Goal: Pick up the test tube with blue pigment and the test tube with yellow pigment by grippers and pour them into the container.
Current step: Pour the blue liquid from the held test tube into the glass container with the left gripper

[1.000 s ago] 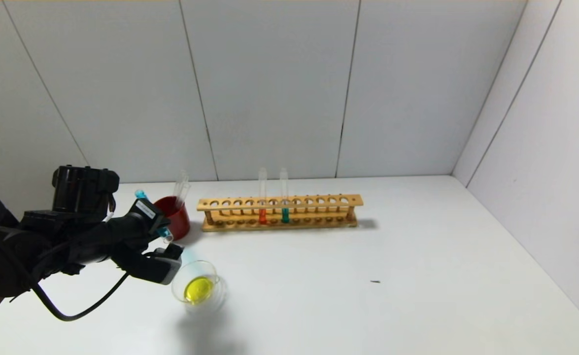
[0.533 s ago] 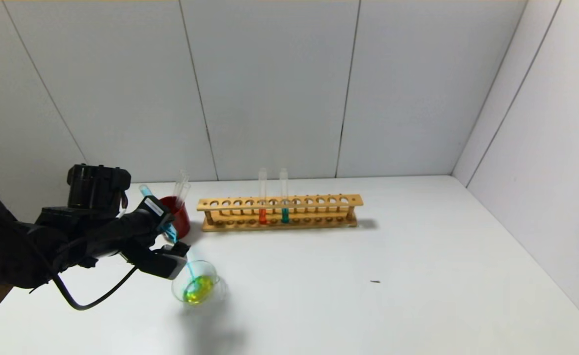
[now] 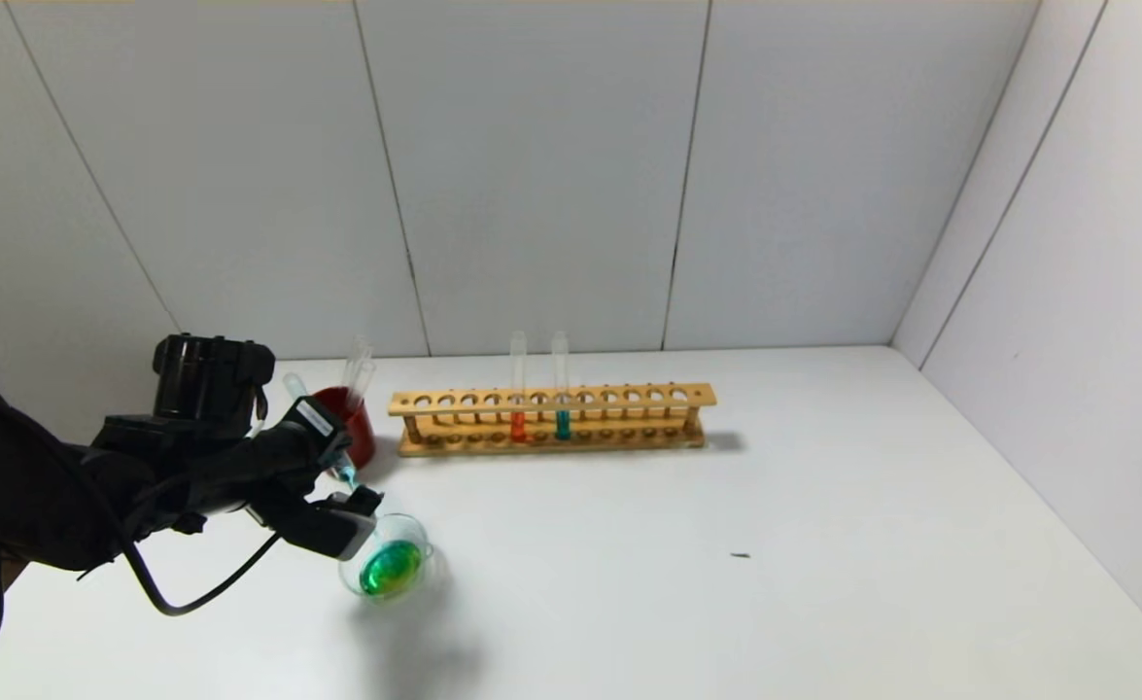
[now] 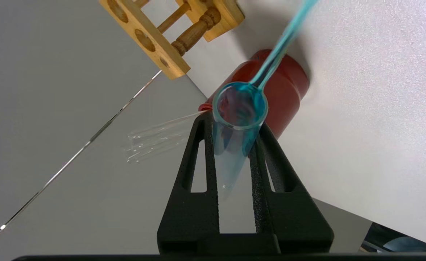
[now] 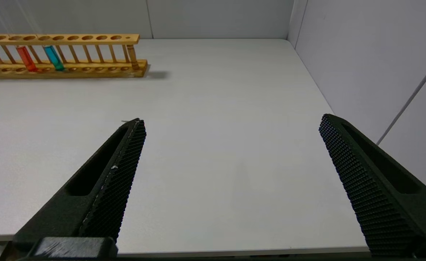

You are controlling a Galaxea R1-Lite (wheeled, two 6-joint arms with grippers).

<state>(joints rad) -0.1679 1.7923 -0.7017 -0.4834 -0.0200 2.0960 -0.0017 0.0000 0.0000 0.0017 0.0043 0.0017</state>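
My left gripper (image 3: 347,473) is shut on the test tube with blue pigment (image 3: 294,385), tilted mouth-down over the container (image 3: 413,531). In the left wrist view the gripper (image 4: 232,123) clamps the tube (image 4: 231,145) just below its mouth, and a thin blue stream (image 4: 281,47) runs out. The clear glass container stands on the table's front left and holds green liquid (image 3: 391,569). No tube with yellow liquid shows. My right gripper (image 5: 231,123) is open and empty over bare table at the right, out of the head view.
A dark red cup (image 3: 359,433) with empty clear tubes (image 3: 359,365) stands just behind the left gripper. The wooden rack (image 3: 551,418) at the back holds an orange tube (image 3: 518,389) and a teal tube (image 3: 561,389). Walls close the back and right.
The left gripper has tipped the blue tube further and edged right. Blue liquid has run into the container, whose liquid has turned from yellow to green.
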